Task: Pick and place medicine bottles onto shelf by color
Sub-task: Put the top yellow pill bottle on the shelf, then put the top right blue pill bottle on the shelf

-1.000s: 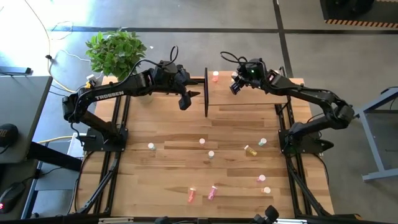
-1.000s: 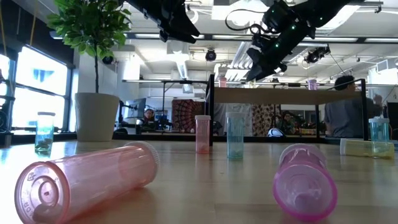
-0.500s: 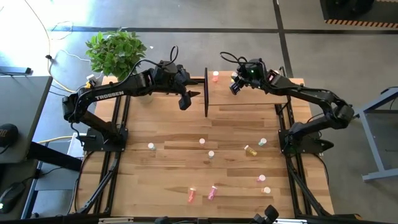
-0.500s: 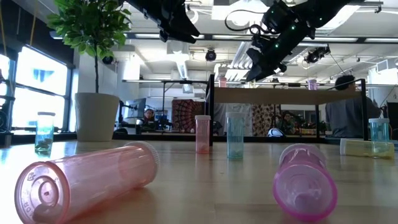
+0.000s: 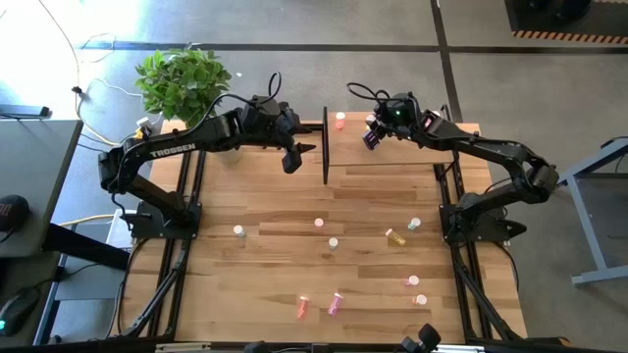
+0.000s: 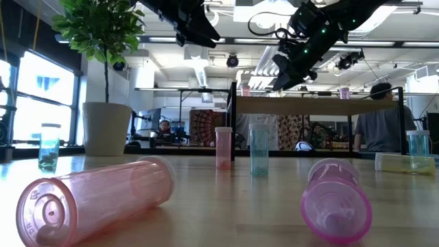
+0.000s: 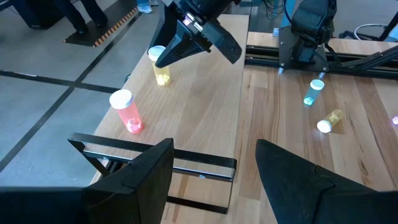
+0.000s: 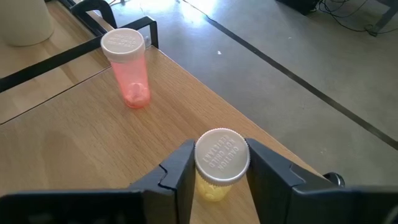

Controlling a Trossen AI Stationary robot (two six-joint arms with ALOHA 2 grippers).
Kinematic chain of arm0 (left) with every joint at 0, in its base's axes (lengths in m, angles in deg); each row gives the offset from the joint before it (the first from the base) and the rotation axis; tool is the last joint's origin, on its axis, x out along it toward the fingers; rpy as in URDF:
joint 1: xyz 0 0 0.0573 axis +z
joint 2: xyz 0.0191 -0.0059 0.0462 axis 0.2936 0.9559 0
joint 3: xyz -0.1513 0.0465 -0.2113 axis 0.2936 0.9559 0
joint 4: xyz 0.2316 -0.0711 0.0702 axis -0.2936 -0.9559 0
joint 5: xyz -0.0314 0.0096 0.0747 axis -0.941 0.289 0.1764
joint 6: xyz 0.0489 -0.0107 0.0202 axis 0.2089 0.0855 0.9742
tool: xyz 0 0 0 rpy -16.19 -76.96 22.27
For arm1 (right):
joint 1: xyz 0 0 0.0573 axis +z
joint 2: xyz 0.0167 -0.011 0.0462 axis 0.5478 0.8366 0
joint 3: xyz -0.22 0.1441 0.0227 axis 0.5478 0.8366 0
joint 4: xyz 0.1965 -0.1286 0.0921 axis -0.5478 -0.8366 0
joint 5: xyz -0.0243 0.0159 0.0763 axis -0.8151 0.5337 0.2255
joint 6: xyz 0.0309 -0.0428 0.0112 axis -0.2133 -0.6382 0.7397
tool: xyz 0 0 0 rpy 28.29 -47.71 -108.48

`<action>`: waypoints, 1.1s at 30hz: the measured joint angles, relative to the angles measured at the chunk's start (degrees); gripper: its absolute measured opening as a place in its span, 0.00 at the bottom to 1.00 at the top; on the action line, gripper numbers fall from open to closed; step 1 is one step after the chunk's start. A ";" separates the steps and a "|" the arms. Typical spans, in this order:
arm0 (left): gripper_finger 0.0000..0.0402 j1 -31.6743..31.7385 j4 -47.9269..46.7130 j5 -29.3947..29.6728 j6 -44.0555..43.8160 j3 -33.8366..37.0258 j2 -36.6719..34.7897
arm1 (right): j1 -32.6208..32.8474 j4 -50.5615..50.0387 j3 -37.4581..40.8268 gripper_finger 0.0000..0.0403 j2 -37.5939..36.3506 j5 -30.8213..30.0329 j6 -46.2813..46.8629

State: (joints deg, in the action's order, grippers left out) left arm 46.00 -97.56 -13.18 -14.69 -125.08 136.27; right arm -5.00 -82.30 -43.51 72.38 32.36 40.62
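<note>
The shelf, a light-wood board on a black frame, stands at the table's far side. A red-pink bottle with a white cap stands upright on the board's far left corner. To its right stands a yellow bottle, and my right gripper is shut on it. My left gripper hangs open in the air just left of the shelf's black end frame, holding nothing. Several more bottles lie or stand on the table. My right gripper pinches the yellow bottle at its white cap, one finger on each side. The fingers slant down at it from the table's right. The bottle is upright with its base on the shelf board.
A potted plant stands at the far left corner. Loose bottles are scattered over the table's near half: two pink ones near the front edge, others toward the right. People show in the room behind the shelf.
</note>
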 joint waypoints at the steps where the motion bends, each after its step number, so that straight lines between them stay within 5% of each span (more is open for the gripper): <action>1: 0.54 0.00 0.00 0.00 0.00 0.00 0.00 | 0.00 0.02 0.00 0.30 0.00 -0.22 0.00; 20: 0.54 0.00 -0.28 0.00 0.01 0.00 0.00 | -0.02 0.39 -2.19 0.41 0.00 -1.23 -0.32; 33: 0.54 0.00 -0.28 0.00 0.02 0.00 0.00 | 0.60 -11.20 -9.80 0.42 -0.02 -0.48 -0.55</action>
State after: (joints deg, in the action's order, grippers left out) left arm 46.00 -97.84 -13.18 -14.67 -125.08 136.27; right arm -4.40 -93.50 -53.31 72.36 31.89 40.07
